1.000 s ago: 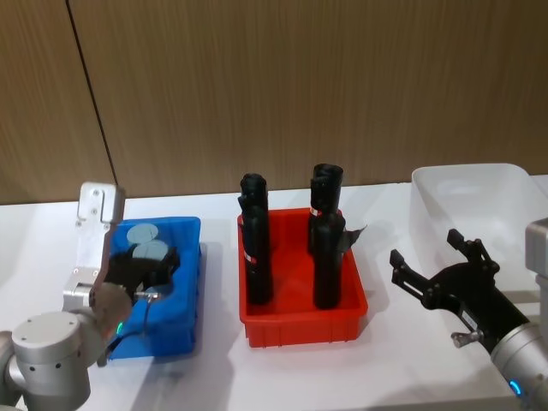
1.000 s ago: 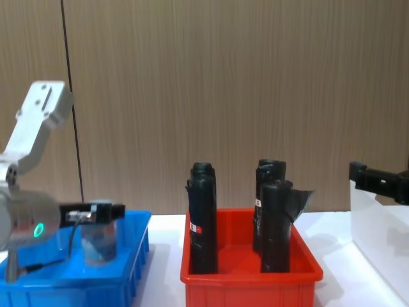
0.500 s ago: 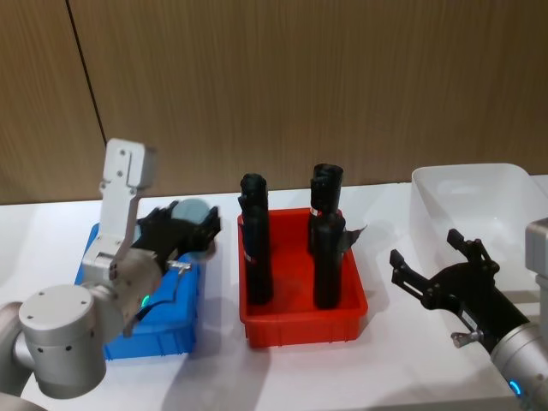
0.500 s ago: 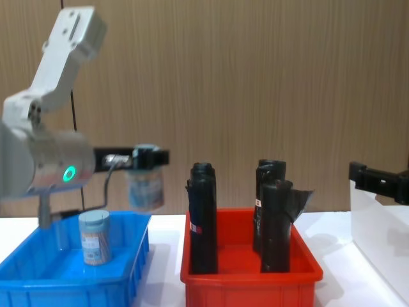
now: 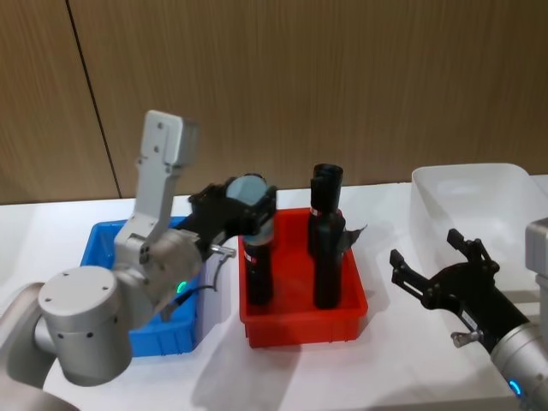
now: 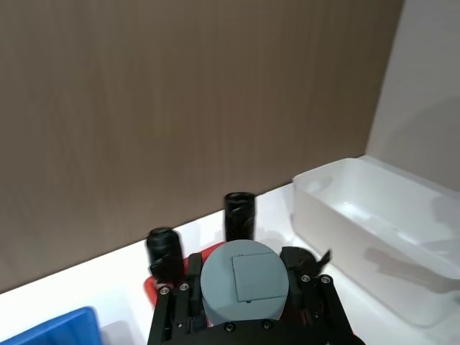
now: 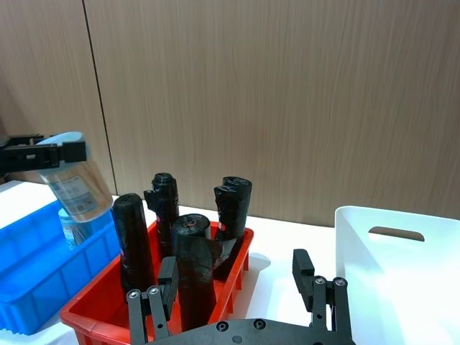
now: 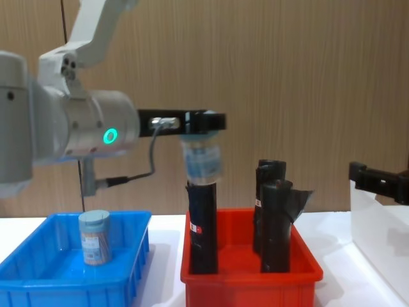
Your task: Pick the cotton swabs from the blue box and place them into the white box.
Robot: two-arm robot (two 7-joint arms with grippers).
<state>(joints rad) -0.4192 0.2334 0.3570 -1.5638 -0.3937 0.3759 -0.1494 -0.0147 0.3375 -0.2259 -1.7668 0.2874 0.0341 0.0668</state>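
Left gripper (image 8: 201,123) is clamped on one swab jar (image 8: 202,163) up near its lid, with fingers (image 6: 310,291) on both sides. The jar hangs a bit tilted over the left side of the red bin (image 8: 249,281). The second jar (image 8: 94,238) stands upright in the blue box (image 8: 38,281), roughly 8 o'clock from the held one in the chest view. So that's two jars and four black rolls (image 7: 190,266). Right gripper (image 5: 425,248) is spread wide, holding nothing, at 7 o'clock of the white box (image 5: 479,193).

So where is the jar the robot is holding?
In the chest view, the jar hangs in the left gripper, up over the red bin, just above the left black roll.
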